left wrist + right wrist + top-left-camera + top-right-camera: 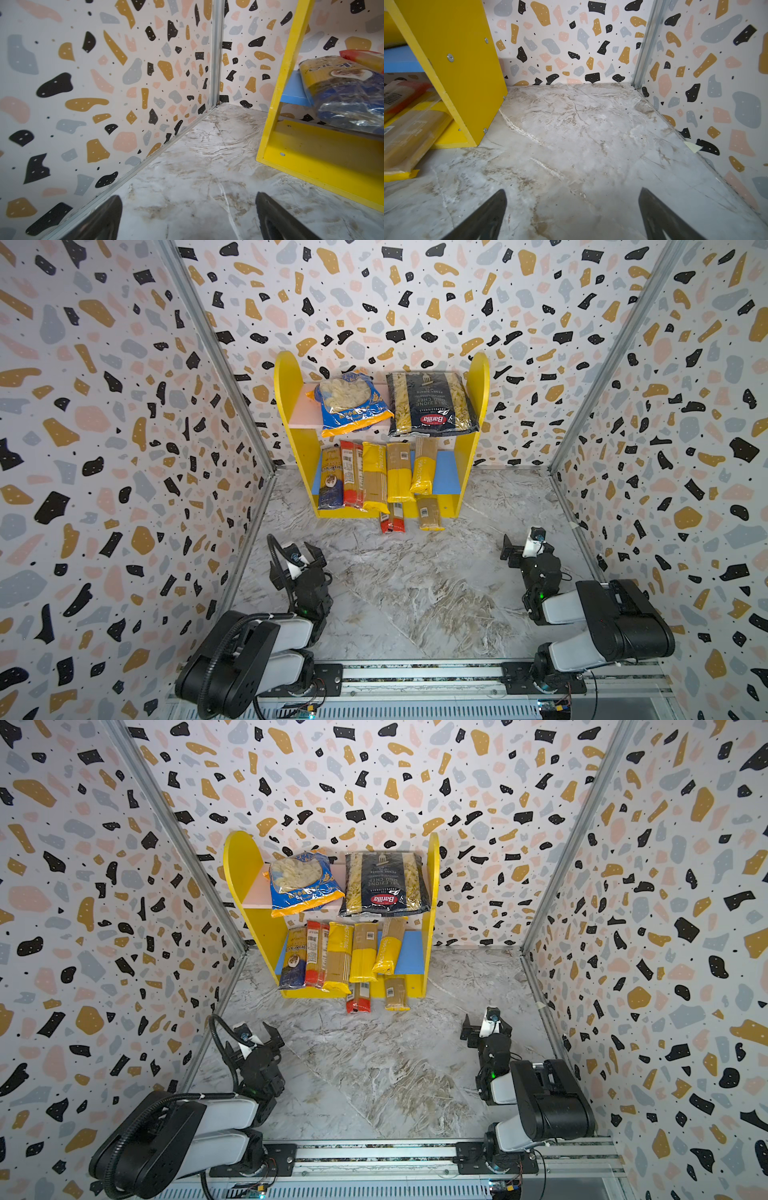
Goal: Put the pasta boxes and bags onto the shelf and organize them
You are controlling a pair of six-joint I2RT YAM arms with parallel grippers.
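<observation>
Shelf [286,381], ahead of both claws: two bags [353,402] on top, spaghetti packs [374,477] on the lower board, two stray packs [430,514] poking out underneath. Left claw [188,196] and right claw [572,191]: wide open, empty. Task likely near done.

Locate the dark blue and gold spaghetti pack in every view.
Top view: dark blue spaghetti pack, leftmost on the blue lower board.
Top view: same place.
Left wrist: just inside the yellow side panel, here.
Right wrist: not in it.
Shared landmark: the blue lower board.
</observation>
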